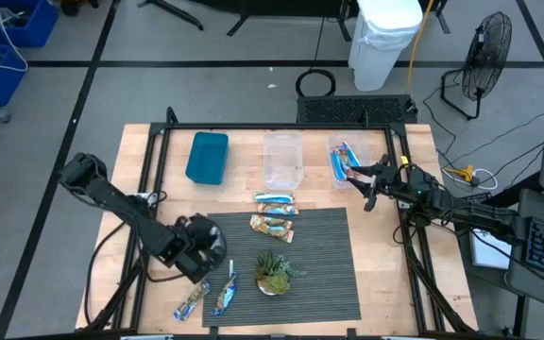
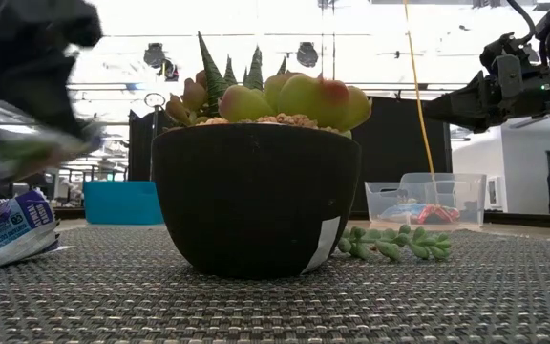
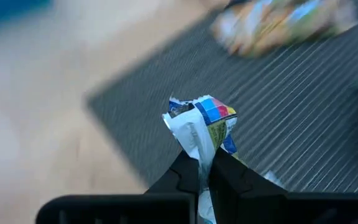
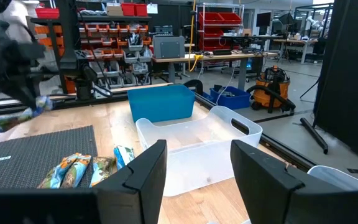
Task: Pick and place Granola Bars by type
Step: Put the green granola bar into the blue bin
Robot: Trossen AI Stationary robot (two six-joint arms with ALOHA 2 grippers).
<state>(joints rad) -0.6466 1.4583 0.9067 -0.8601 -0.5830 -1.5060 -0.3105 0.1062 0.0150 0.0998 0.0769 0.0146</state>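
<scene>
High view: left gripper point(image 1: 208, 253) low over the dark mat point(image 1: 329, 283) near its left edge, apparently closed on a bar; two blue bars point(image 1: 223, 295) lay at the mat's front-left corner, three tan bars point(image 1: 272, 227) and one silvery-blue bar point(image 1: 274, 199) near its back edge; more bars in the right-hand clear bin point(image 1: 340, 168); blue bin point(image 1: 207, 157) and middle clear bin point(image 1: 282, 161) looked bare.
Low view: plant pot point(image 2: 256, 196) filled the centre; blue-wrapped bar point(image 2: 8, 229) lay at left.
Left wrist view: fingers pinched shut on a crinkled wrapper end point(image 3: 201, 121), held above the mat.
Right wrist view: right gripper point(image 4: 194, 168) partly open, holding nothing, hovered by the worktop's right edge.
Handling: judged light, soft, slippery foil; crimped end or mid-body likely the safest hold.
</scene>
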